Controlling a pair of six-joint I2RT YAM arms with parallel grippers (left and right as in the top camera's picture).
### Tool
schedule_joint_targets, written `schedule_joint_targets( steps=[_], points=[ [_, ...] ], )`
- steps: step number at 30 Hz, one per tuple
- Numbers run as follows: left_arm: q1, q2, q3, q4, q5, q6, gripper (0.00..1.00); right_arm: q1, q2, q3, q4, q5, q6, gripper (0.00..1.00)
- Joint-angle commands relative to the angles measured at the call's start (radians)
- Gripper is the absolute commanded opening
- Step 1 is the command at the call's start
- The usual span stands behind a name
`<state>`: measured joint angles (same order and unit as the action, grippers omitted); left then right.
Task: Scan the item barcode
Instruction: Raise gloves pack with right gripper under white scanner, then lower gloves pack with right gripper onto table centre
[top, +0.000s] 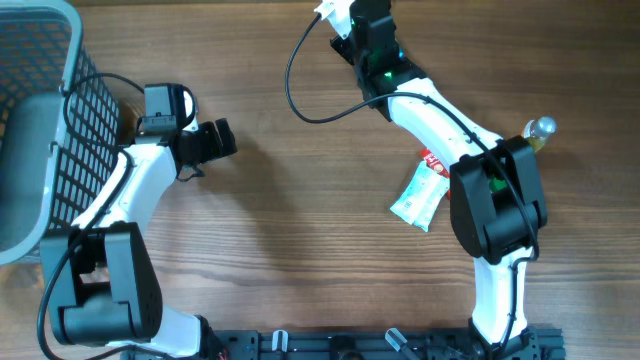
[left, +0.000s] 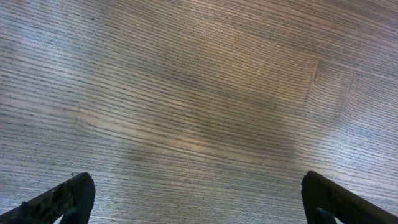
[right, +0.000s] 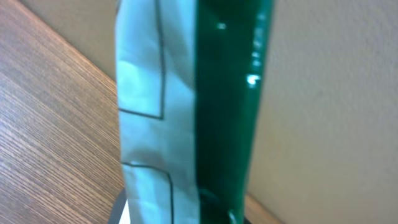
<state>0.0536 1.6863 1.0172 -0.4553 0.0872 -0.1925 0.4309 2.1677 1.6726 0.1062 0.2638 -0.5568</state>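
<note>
right gripper (top: 347, 18): at the table's (left: 199, 93) far edge, green-and-white packet (right: 186, 112) upright right against its camera (jaws hidden, so grip cannot be told)
left gripper (top: 218, 140): jaws wide apart, nothing between
mint pouch (top: 420, 195): flat beside right arm

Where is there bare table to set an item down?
Biggest bare patch: table centre, between left gripper and the pouch, down to the front edge. Crowded: left by the basket and left arm; right around pouch, small bottle and right arm.
</note>
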Motion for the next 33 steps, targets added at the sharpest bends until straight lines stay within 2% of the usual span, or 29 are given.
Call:
schedule_joint_targets(
  steps=[1,6,10,12,15,18,21,24,28,33],
  points=[
    [0.004,-0.017,0.019,0.003,-0.01,0.005,1.0,0.002,0.019,0.014,-0.003,-0.004,0.118,0.16],
    [0.004,-0.017,0.019,0.003,-0.01,0.005,1.0,0.002,0.019,0.014,-0.096,-0.165,0.125,0.16],
    [0.004,-0.017,0.019,0.003,-0.01,0.005,1.0,0.001,0.019,0.014,-0.148,-0.169,0.146,0.16],
    [0.004,-0.017,0.019,0.003,-0.01,0.005,1.0,0.0,0.019,0.014,-0.145,-0.169,0.15,0.04],
    [0.004,-0.017,0.019,0.003,-0.01,0.005,1.0,-0.008,0.019,0.014,-0.145,-0.169,0.145,0.04],
    [0.004,-0.017,0.019,0.003,-0.01,0.005,1.0,-0.02,0.007,0.014,-0.111,-0.146,0.073,0.04],
    [0.004,-0.017,0.019,0.003,-0.01,0.005,1.0,-0.017,-0.071,0.014,-0.109,-0.165,0.035,0.04],
    [0.004,-0.017,0.019,0.003,-0.01,0.005,1.0,-0.016,-0.156,0.014,-0.233,-0.199,0.065,0.04],
    [0.004,-0.017,0.019,0.003,-0.01,0.005,1.0,-0.019,-0.252,0.014,-0.514,-0.227,0.266,0.04],
    [0.004,-0.017,0.019,0.003,-0.01,0.005,1.0,-0.019,-0.286,0.014,-0.98,-0.647,0.306,0.04]
  ],
)
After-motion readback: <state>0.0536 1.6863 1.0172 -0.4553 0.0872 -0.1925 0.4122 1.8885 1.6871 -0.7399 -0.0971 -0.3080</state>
